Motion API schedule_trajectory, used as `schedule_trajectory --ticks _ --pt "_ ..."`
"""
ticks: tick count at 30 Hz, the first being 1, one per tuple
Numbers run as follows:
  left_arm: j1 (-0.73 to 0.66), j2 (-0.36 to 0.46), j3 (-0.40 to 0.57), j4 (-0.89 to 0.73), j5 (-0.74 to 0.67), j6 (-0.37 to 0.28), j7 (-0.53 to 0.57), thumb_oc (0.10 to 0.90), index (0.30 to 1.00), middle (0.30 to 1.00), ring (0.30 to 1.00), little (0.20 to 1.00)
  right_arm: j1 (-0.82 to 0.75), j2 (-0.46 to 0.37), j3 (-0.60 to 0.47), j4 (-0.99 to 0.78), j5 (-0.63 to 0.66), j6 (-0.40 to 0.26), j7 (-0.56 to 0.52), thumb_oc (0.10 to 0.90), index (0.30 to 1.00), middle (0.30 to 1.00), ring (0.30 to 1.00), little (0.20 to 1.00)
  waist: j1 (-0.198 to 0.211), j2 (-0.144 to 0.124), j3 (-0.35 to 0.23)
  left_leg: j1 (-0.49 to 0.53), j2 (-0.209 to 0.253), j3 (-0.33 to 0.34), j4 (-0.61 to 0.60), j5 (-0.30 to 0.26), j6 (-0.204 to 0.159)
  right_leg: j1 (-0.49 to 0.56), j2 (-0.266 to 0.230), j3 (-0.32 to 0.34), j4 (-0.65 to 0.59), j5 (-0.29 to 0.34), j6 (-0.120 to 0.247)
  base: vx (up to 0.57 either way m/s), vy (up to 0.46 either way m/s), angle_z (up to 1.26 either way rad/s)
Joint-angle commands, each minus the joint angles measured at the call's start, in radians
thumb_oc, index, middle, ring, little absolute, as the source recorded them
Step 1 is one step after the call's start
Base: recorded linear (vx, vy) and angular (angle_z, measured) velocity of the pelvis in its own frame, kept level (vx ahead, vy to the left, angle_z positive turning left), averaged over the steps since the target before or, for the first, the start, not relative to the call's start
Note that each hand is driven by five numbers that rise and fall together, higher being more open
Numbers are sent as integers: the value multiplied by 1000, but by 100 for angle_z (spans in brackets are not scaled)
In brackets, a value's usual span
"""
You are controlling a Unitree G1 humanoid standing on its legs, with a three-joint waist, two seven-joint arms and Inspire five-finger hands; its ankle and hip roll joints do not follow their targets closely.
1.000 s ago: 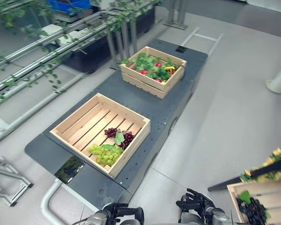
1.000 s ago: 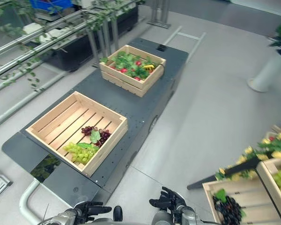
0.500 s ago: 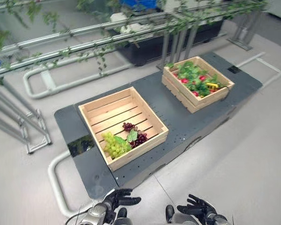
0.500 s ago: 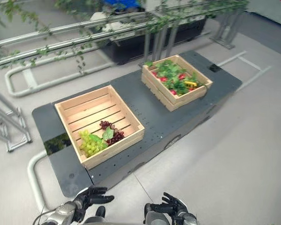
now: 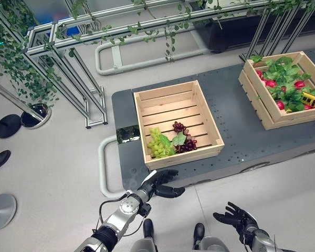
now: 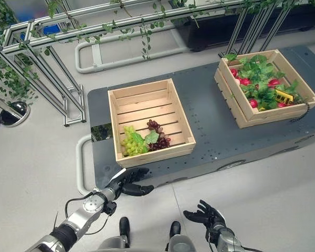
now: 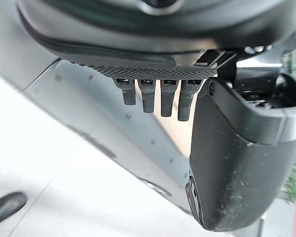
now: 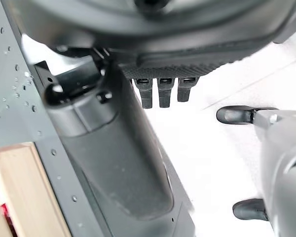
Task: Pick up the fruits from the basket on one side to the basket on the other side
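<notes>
Beside vine-hung metal racks point(image 5: 68, 58), the dark platform point(image 5: 236, 126) carries two crates; both robot hands spread, empty.

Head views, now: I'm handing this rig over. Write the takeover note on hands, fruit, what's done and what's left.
Left hand: open, empty, raised near the front edge of the dark platform.
Right hand: open, empty, over the floor, just above platform height.
Near crate: green grapes and dark grapes in its front part.
Far crate: leafy greens with red fruit.
Done: nothing held right now.
Left: pick the fruit and carry it across.
</notes>
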Motion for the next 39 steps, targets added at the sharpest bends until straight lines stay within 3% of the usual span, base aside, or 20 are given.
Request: schedule_trajectory --ticks 1,5,7,10,13,14,17,18,19,22,26,33,34,39 --pt "-58 55 54 -138 -59 -134 2 800 900 900 900 900 57 21 -15 16 22 -60 14 800 900 900 900 900 22 -49 -64 11 -21 -4 8 -5 28 -38 -90 85 -56 146 40 100 148 8" --pt "-43 73 116 -214 -35 -231 106 800 900 900 900 900 68 39 -20 21 6 -61 16 800 900 900 900 900 34 -61 -85 39 -43 -10 3 -32 51 -31 -107 105 -49 152 63 105 208 -11" --pt "-41 77 140 -239 -17 -239 128 800 900 900 900 900 71 48 -23 24 9 -62 13 800 900 900 900 900 42 -67 -88 46 -51 -7 4 -41 62 -35 -113 108 -23 143 70 56 200 -13" --pt "-45 82 148 -258 54 -270 211 800 900 900 900 900 75 68 -21 25 39 -70 1 800 900 900 900 900 53 -70 -81 50 -69 -14 13 -53 91 -80 -123 125 145 112 64 19 186 -12" --pt "-62 84 143 -241 102 -285 274 800 900 900 900 900 75 79 -24 32 51 -63 -2 800 900 900 900 900 48 -73 -55 65 -88 -17 39 -79 113 -155 -129 155 321 149 65 29 92 -6" --pt "-63 86 142 -240 116 -285 291 800 900 900 900 900 76 81 -24 35 48 -62 0 800 900 900 900 900 48 -74 -52 67 -89 -16 44 -83 113 -158 -130 155 320 153 66 67 -12 -13" --pt "-87 95 142 -237 163 -253 379 800 900 900 900 900 66 88 -18 59 45 -58 10 800 900 900 900 900 45 -86 -50 70 -84 -11 65 -95 103 -130 -129 163 170 169 69 112 -198 2" --pt "-99 101 147 -232 181 -248 414 800 900 900 900 900 66 87 -17 64 57 -62 17 800 900 900 900 900 38 -94 -54 64 -86 -21 76 -108 100 -128 -127 197 71 200 74 84 -209 14" --pt "-102 108 152 -232 185 -248 422 800 900 900 900 900 67 86 -17 63 59 -60 22 800 900 900 900 900 35 -98 -54 63 -87 -25 82 -117 101 -132 -126 213 50 212 75 103 -297 26" --pt "-104 128 169 -211 246 -231 502 800 900 900 900 900 71 81 1 38 64 -31 25 800 900 900 900 900 24 -102 -57 60 -56 -33 94 -111 94 -123 -89 243 30 186 73 129 -330 39" --pt "-123 150 170 -172 318 -205 597 800 900 900 900 900 84 75 22 21 18 -22 32 800 900 900 900 900 14 -97 -62 71 -17 -21 64 -85 73 -92 -65 216 0 162 52 138 -197 51" --pt "-264 231 69 -80 543 -91 809 800 900 900 900 900 39 25 75 -6 49 -33 42 800 900 900 900 900 -14 -80 -14 18 6 -26 40 -53 46 -141 -52 202 1 153 41 -18 -22 2" --pt "-301 255 34 -70 568 -48 819 800 900 900 900 900 32 17 84 -14 62 -35 41 800 900 900 900 900 -21 -77 -2 11 7 -22 39 -51 42 -155 -51 203 11 149 41 -56 44 0" --pt "-445 306 -54 7 636 13 877 800 900 900 900 900 -1 -13 105 -33 73 -47 57 800 900 900 900 900 -54 -65 58 -32 5 -9 57 -48 38 -232 -46 220 90 127 37 -74 55 -6"
